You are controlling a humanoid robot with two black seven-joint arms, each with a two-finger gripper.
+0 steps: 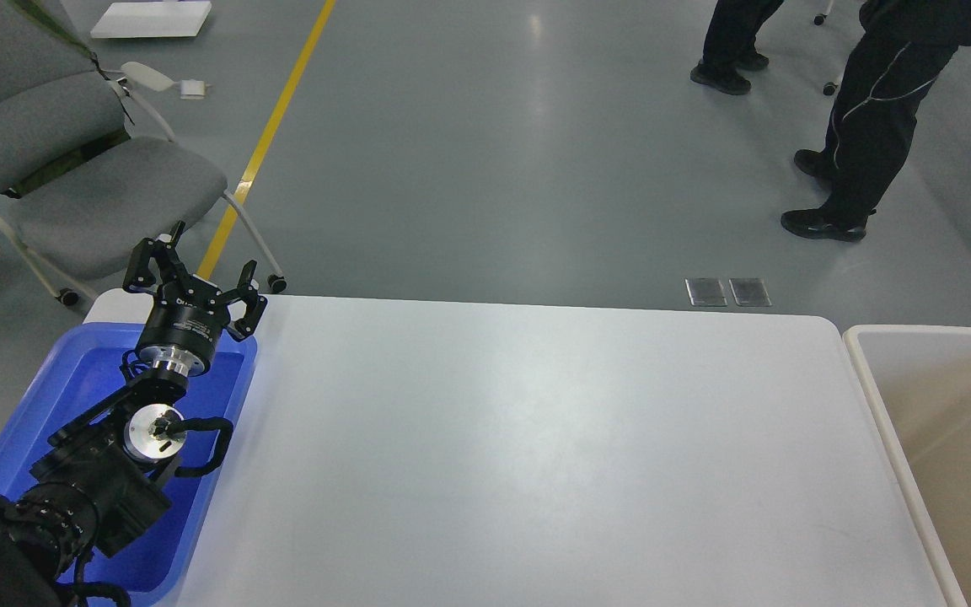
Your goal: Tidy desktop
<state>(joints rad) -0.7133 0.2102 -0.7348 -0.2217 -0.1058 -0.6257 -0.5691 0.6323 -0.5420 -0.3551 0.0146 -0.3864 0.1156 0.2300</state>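
Observation:
The desktop (536,455) is a large white tabletop with rounded corners and fills most of the view; its surface shows no loose objects. My left gripper (199,263) is raised above the far end of the blue plastic tray (56,396) at the table's left side. Its two fingers (147,261) are spread apart and hold nothing. My right gripper is out of view.
A beige plastic bin (882,396) stands at the table's right edge. A grey chair (72,160) stands on the floor behind the left corner. Two people's legs (865,126) are on the floor at the far right.

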